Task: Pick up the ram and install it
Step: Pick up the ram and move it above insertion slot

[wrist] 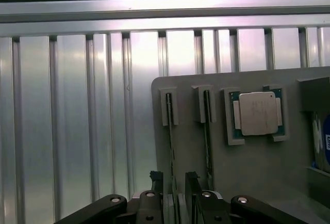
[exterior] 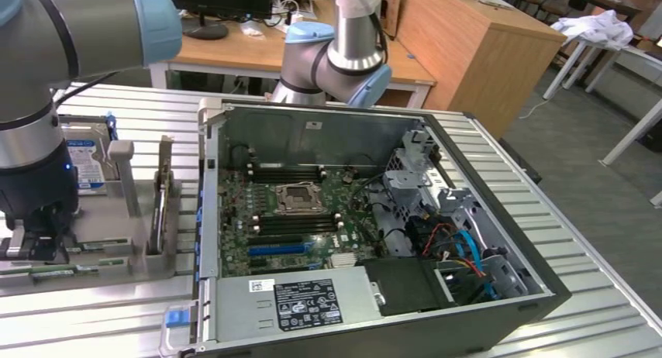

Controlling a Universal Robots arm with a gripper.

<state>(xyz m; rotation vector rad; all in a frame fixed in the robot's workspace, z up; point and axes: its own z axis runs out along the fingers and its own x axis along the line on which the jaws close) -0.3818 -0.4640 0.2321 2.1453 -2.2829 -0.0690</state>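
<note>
Two thin ram sticks stand on edge in slots of a grey holder plate (wrist: 188,100). One ram stick (wrist: 170,131) runs down between my fingers; the other ram stick (wrist: 208,131) lies just beside them. My gripper (wrist: 174,185) is open, with one black finger (wrist: 156,180) on each side of the first stick and a gap showing. In the exterior view the gripper (exterior: 36,246) hangs low over the holder at that view's left. The motherboard (exterior: 300,211) lies in the open computer case, and its black memory slots (exterior: 294,172) run beside the processor socket.
A square silver processor chip (wrist: 256,113) sits in its own pocket on the plate, past the second stick. A hard drive (exterior: 85,163) stands behind the gripper. The computer case wall (exterior: 207,218) rises at the holder's right in the exterior view. Everything rests on a ribbed metal table (wrist: 67,121).
</note>
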